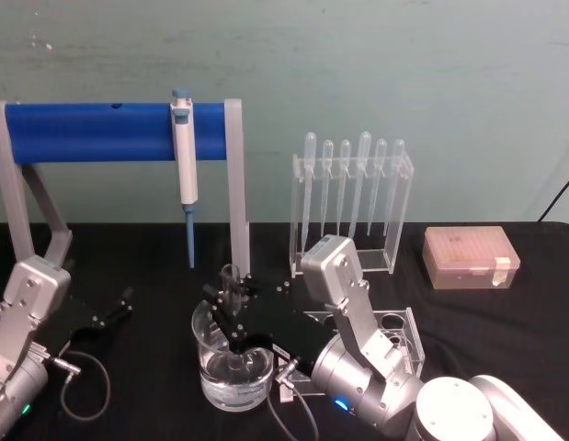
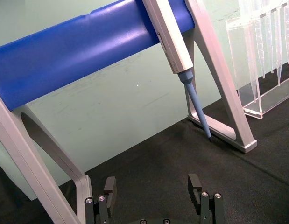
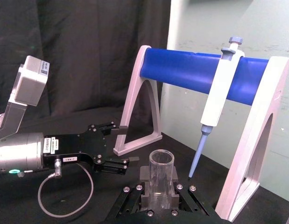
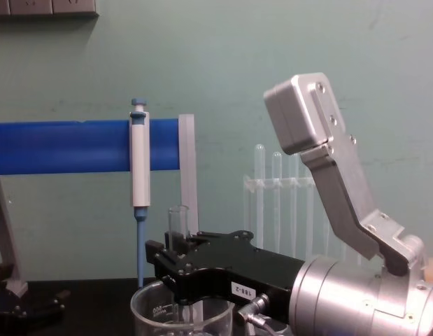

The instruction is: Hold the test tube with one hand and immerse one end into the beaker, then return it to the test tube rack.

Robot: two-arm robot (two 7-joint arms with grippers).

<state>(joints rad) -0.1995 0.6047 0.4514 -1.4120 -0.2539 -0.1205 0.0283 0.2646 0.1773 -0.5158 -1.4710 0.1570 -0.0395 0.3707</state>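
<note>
The worktop (image 1: 505, 322) is plain black; the wall (image 1: 376, 64) is pale green, faintly blotched. The stand bar (image 1: 86, 131) is saturated blue on light grey legs (image 1: 236, 175). The pipettor (image 1: 187, 161) has a white body with a blue cap and tip. The test tube (image 1: 232, 278) and beaker (image 1: 206, 377) are clear glass, and the beaker has white printed marks. The right end effector (image 1: 231, 312) is black with a small white label and a silver wrist. The left end effector (image 1: 123, 305), at 9 o'clock from the beaker, has the same colours. The pipette rack (image 1: 399, 220) is clear. The box (image 1: 470, 257), at 3 o'clock, is pale pink with a cream tape strip.

R gripper (image 3: 159, 189) clamps test tube (image 3: 161, 170) upright — pipettor (image 3: 218, 93) hangs beyond on blue bar (image 3: 181, 70).
</note>
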